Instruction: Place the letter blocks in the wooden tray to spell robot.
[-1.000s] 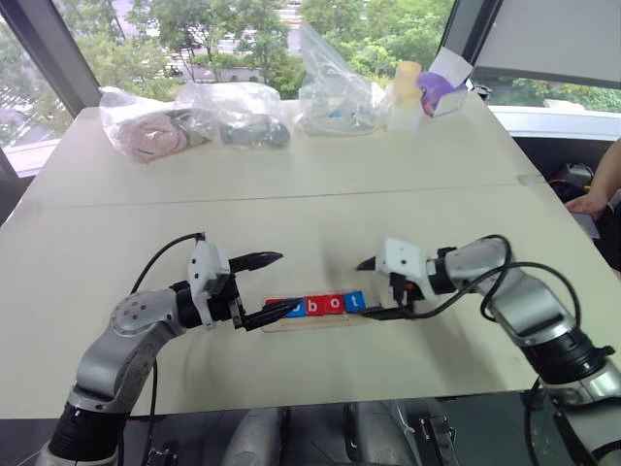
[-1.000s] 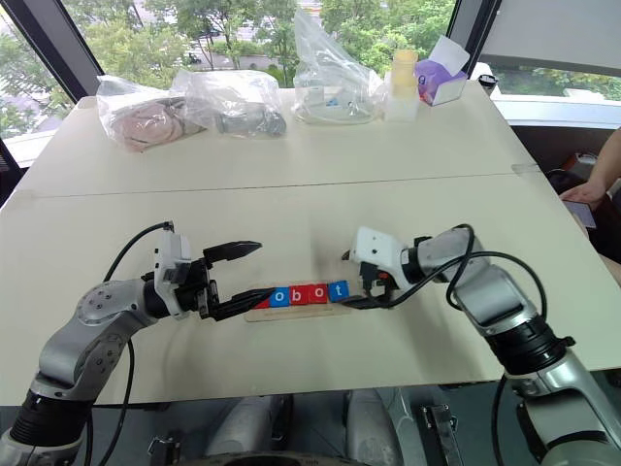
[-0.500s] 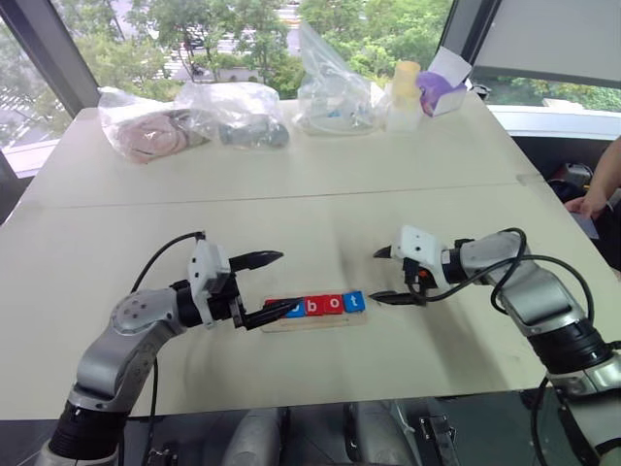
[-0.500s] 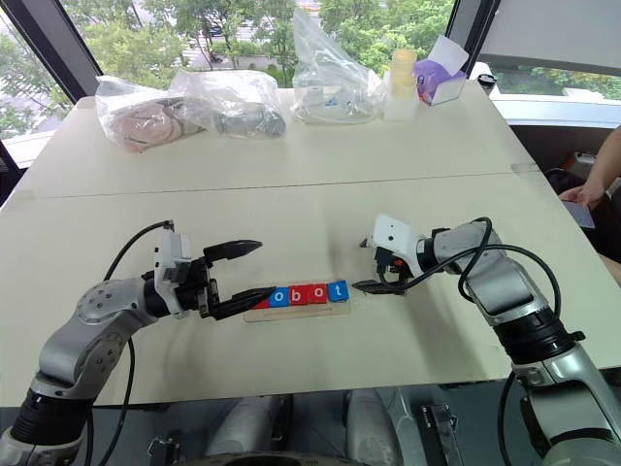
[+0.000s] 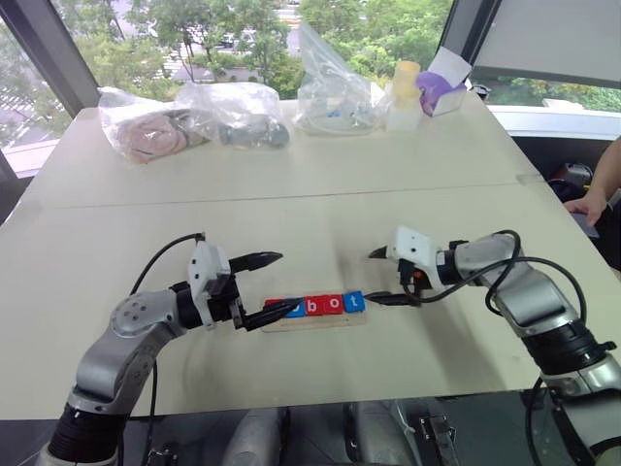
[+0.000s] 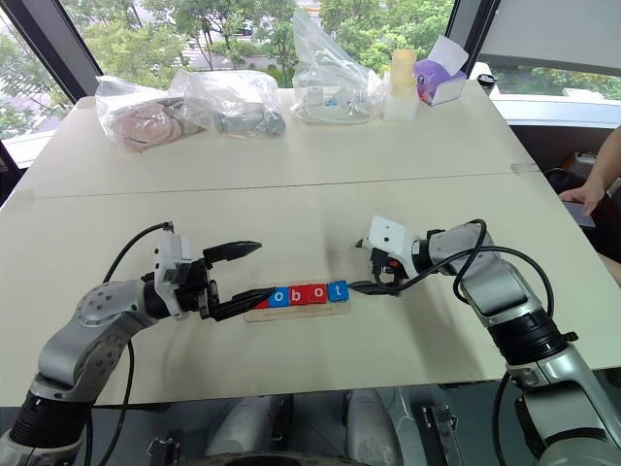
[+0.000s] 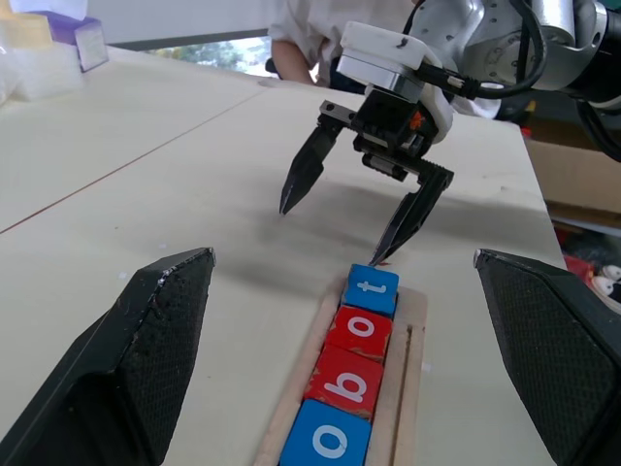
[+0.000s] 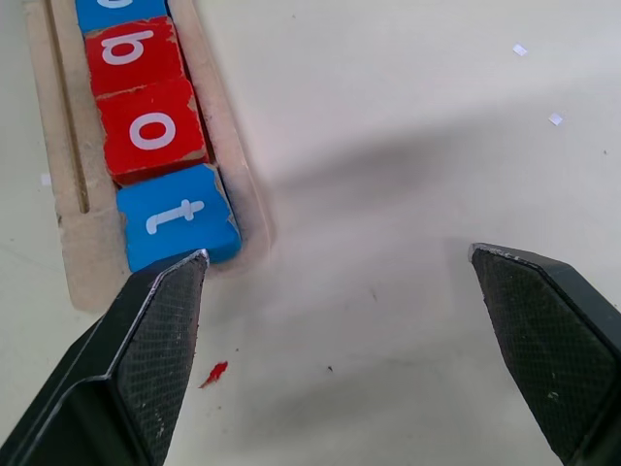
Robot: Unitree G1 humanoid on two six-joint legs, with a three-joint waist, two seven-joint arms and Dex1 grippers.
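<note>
The wooden tray lies on the table near its front edge, midway between the side edges. The letter blocks sit in a row in the tray; o, b, o, t are readable. The left gripper is open and empty at the tray's left end, one finger over the first block. The right gripper is open and empty at the tray's right end, one fingertip beside the blue t block. Plastic bags lie along the table's far edge.

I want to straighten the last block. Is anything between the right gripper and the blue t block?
Nothing visible. The right gripper, jaws open, sits just past the tray end, one fingertip beside the blue t block.
</note>
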